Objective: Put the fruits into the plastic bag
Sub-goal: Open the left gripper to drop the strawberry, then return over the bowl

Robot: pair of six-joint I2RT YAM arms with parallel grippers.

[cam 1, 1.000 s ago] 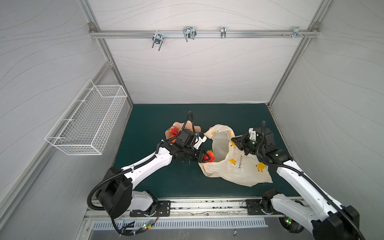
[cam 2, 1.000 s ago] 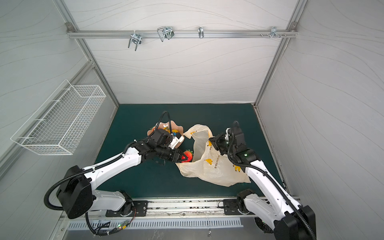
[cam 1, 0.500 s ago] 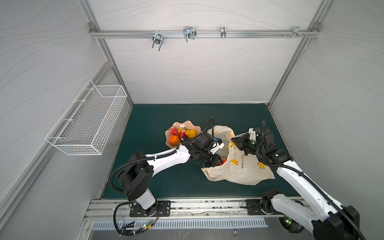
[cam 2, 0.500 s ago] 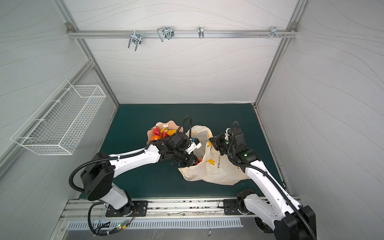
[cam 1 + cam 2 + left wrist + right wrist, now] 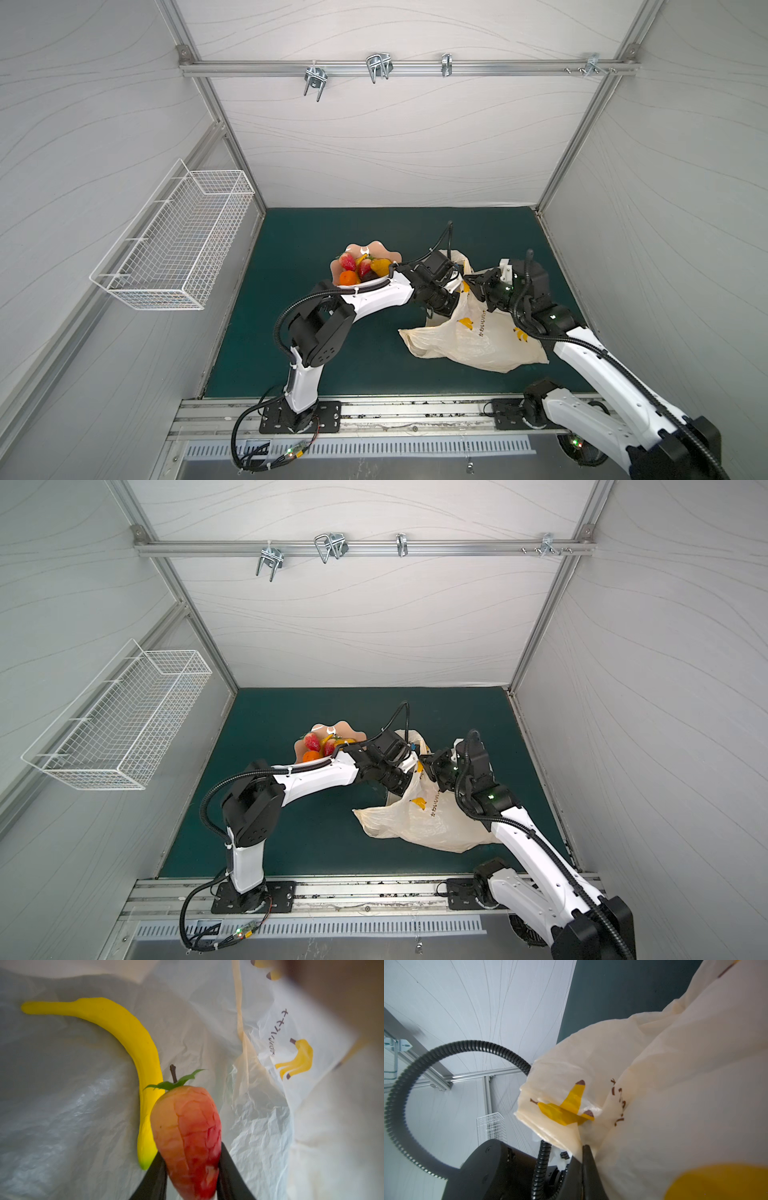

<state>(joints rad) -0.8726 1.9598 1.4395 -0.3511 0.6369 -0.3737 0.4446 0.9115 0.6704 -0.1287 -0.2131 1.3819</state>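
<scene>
My left gripper (image 5: 190,1169) is clamped on the red-orange fruit (image 5: 187,1132) inside the plastic bag (image 5: 62,1109), right gripper (image 5: 585,1153) pinching its rim, so I'd release low beside the banana (image 5: 133,1043).

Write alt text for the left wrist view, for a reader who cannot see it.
The left tool grips a red-orange pear-shaped toy fruit with a green leaf, inside a cream translucent plastic bag. A yellow toy banana lies on the bag's crinkled inside behind it; a printed banana bunch and dark writing show on the bag wall.
</scene>
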